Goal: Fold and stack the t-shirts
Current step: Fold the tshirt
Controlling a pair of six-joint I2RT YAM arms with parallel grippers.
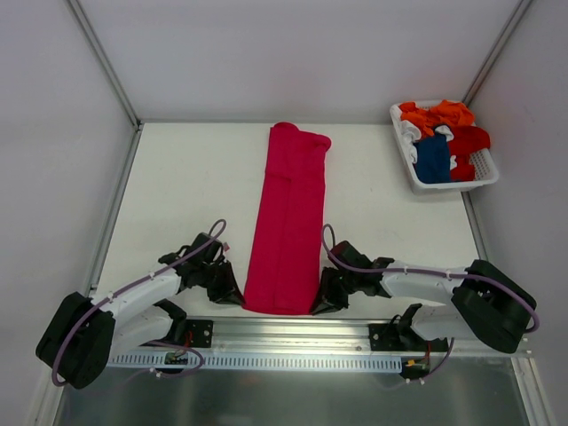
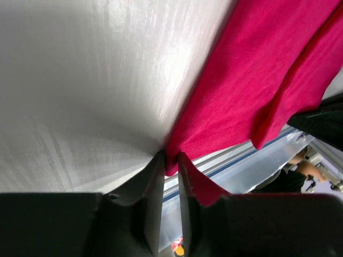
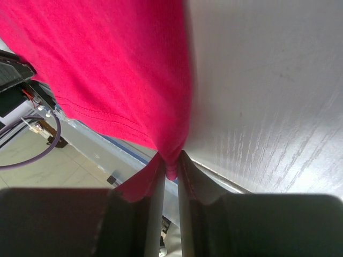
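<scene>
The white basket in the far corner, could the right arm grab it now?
Probably not right now. The right arm's fingers are pinched shut on the near corner of the crimson-pink t-shirt, so they're busy. The table between them and the white basket looks bare, though.

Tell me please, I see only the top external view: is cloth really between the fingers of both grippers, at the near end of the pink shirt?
Observer: For the left gripper, yes. Its wrist view shows a corner of the crimson-pink t-shirt pinched between the fingertips.
Operator: And the right gripper?
Observer: It also pinches a bunched corner, where the stitched hem ends.
Operator: Is the grip deep?
Observer: No. In both wrist views the cloth sits only at the tips, and the gap further down is empty.
</scene>
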